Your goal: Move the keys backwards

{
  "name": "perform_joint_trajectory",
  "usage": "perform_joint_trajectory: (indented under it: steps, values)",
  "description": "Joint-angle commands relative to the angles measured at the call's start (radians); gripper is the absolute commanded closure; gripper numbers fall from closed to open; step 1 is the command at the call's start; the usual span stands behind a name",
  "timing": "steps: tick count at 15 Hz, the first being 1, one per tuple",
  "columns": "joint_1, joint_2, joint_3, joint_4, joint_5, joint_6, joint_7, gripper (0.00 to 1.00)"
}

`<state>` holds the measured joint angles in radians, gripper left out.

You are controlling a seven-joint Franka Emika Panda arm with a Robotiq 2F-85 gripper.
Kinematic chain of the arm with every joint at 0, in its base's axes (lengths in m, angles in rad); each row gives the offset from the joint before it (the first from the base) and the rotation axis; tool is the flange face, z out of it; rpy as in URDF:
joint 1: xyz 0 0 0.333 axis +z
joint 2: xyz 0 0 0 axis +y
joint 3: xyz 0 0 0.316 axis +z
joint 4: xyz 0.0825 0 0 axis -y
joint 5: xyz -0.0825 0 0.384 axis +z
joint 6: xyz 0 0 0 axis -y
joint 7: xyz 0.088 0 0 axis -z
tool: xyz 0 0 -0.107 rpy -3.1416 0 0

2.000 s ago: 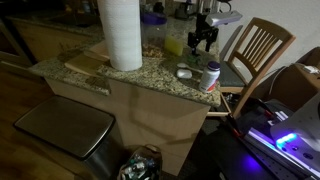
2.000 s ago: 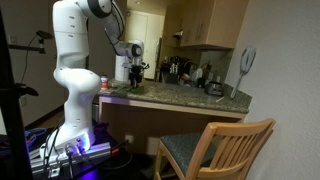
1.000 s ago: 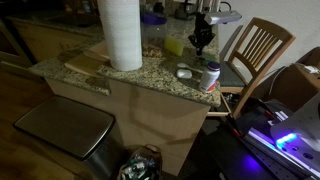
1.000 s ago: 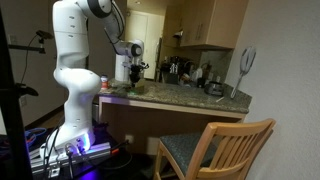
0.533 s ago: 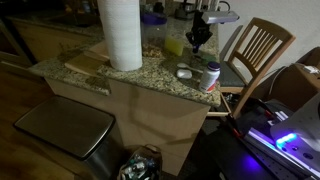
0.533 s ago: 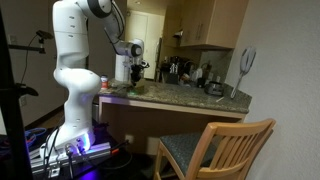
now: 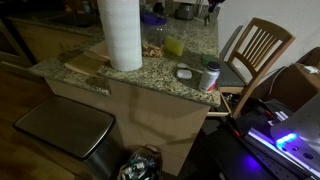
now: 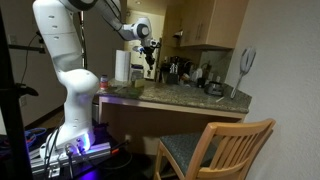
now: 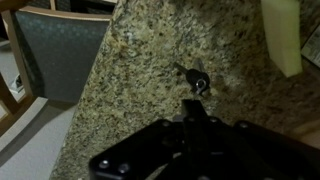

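In the wrist view the keys [image 9: 196, 78], a small dark and silver bunch, hang from my fingertips above the speckled granite counter [image 9: 140, 70]. My gripper [image 9: 196, 104] hangs well above the counter, its dark fingers pressed together and holding the keys. In an exterior view the gripper [image 8: 151, 60] is raised high over the counter [image 8: 190, 97] on the white arm [image 8: 70, 45]. I cannot make out the keys in either exterior view.
A tall paper towel roll [image 7: 120, 32], a yellow-green block [image 7: 174, 45], a round tin [image 7: 185, 72] and a small bottle [image 7: 210, 77] stand on the counter. A wooden chair [image 7: 258, 50] is beside the counter's edge. The yellow block [image 9: 283, 35] is beyond the keys.
The gripper, now shut, has risen from just above the counter to well above it, leaving the top of one exterior view. The keys have been lifted off the granite.
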<state>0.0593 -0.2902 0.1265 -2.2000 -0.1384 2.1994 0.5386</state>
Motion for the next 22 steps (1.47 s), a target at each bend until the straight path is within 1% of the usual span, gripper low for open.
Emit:
perform_joint_trajectory:
  steps: [1, 4, 5, 7, 9, 11, 13, 14, 15, 16, 19, 20, 22]
  values:
    - [-0.022, -0.011, 0.014, 0.011, 0.01, -0.009, -0.011, 0.98]
    - [-0.015, 0.002, 0.021, 0.003, 0.011, -0.023, -0.027, 1.0]
    - [-0.034, 0.047, 0.038, 0.018, -0.042, -0.027, 0.025, 1.0]
    - [-0.074, 0.135, 0.043, 0.04, -0.129, 0.071, 0.162, 1.0]
    - [-0.087, 0.224, 0.034, 0.082, -0.201, 0.123, 0.292, 1.0]
    - [-0.074, 0.319, 0.015, 0.141, -0.237, 0.14, 0.381, 1.0]
    - [-0.045, 0.412, -0.01, 0.203, -0.189, 0.156, 0.396, 1.0]
    - [-0.032, 0.452, -0.014, 0.229, -0.124, 0.165, 0.354, 1.0]
    - [-0.026, 0.363, -0.03, 0.148, -0.176, 0.157, 0.373, 1.0]
    - [-0.016, 0.395, -0.038, 0.168, -0.167, 0.159, 0.371, 0.98]
    - [-0.003, 0.405, -0.047, 0.166, -0.155, 0.162, 0.372, 1.0]
    - [-0.002, 0.413, -0.049, 0.155, -0.133, 0.202, 0.364, 1.0]
    - [0.018, 0.442, -0.054, 0.162, -0.139, 0.267, 0.437, 1.0]
